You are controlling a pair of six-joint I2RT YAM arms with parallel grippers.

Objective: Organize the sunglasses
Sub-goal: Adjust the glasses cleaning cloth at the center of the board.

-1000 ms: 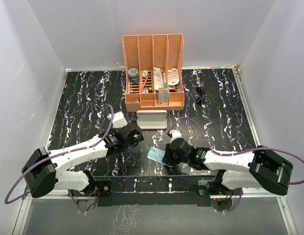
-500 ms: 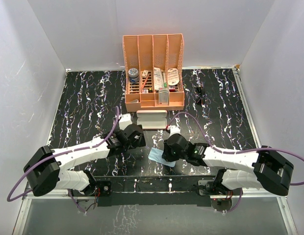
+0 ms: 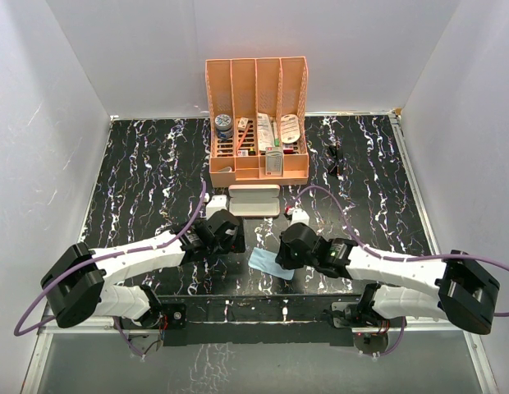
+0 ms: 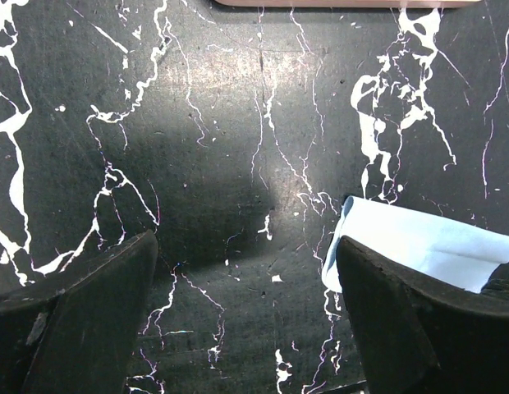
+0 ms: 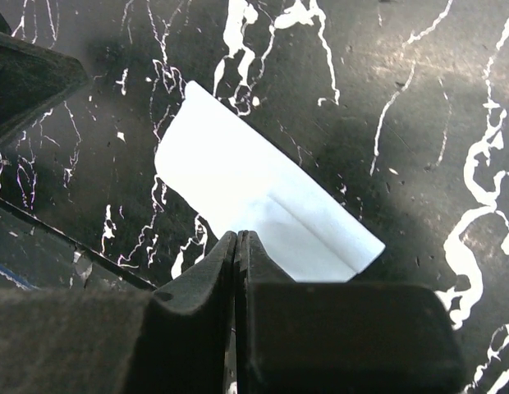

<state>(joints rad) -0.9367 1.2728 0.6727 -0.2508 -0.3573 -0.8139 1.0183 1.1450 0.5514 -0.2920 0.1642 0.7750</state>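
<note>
Overhead view looks down from behind; both close wrist views share the blue cloth [image 5: 254,197].

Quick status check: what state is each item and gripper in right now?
Sunglasses: lying on the table, right of the organizer, untouched.
Case: open, in front of the organizer.
Cloth: folded over, flat on the table.
Left gripper: open, empty.
Right gripper: shut, tips at the cloth's edge.
</note>
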